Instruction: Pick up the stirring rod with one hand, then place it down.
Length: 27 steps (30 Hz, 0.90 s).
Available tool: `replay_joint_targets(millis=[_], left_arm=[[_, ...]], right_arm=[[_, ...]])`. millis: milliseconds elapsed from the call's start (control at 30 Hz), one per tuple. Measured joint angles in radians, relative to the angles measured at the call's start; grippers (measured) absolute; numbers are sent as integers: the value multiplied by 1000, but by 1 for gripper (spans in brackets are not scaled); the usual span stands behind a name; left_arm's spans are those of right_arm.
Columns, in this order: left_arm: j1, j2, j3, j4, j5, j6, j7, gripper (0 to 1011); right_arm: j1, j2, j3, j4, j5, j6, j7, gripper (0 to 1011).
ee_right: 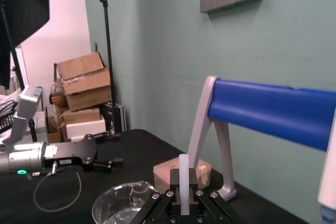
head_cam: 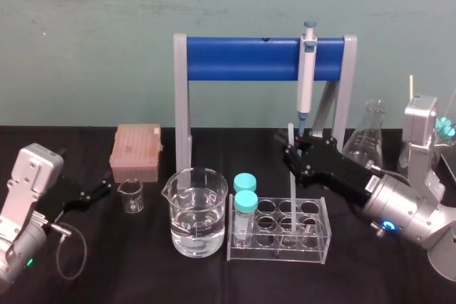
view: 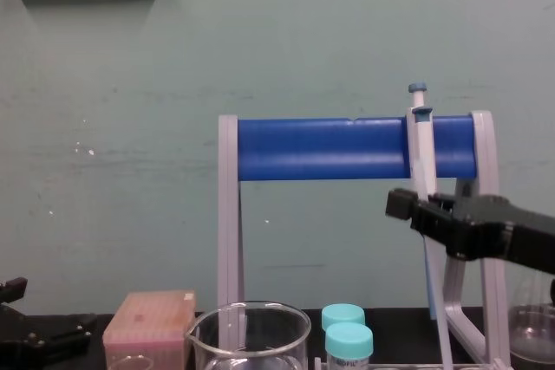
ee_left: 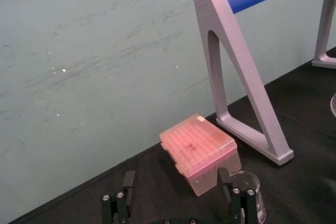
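Stirring rod (head_cam: 292,197) stood upright with its lower end inside the clear tube rack (head_cam: 324,236) on the black table (head_cam: 142,279). The right tool (head_cam: 292,153) was closed on its upper part, just below the top end. Thin, smooth and translucent, the rod looked light and stiff but probably slippery and brittle. A firm, gentle pinch high up seemed right, with a straight vertical lift so it would not lever against the rack.

The right wrist view showed what the head view could not: the rod's tip poking up dead centre between the closed fingers (ee_right: 167,199). The head view alone showed the lower length inside the rack, beside two blue-capped tubes (head_cam: 245,204). The left tool (head_cam: 102,190) sat parked at the table's left edge, and its wrist view showed its fingers spread and holding nothing, facing a pink tip box (ee_left: 202,153).
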Motion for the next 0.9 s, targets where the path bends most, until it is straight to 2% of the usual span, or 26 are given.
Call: replay_joint_targets(millis=[267, 900], left_arm=[[0, 0, 0, 0, 0, 0, 0, 1000], [0, 0, 0, 0, 0, 0, 0, 1000]], right_arm=[[-6, -15, -7, 35, -10, 11, -13, 69], [-14, -40, -6, 72, -44, 18, -41, 69]])
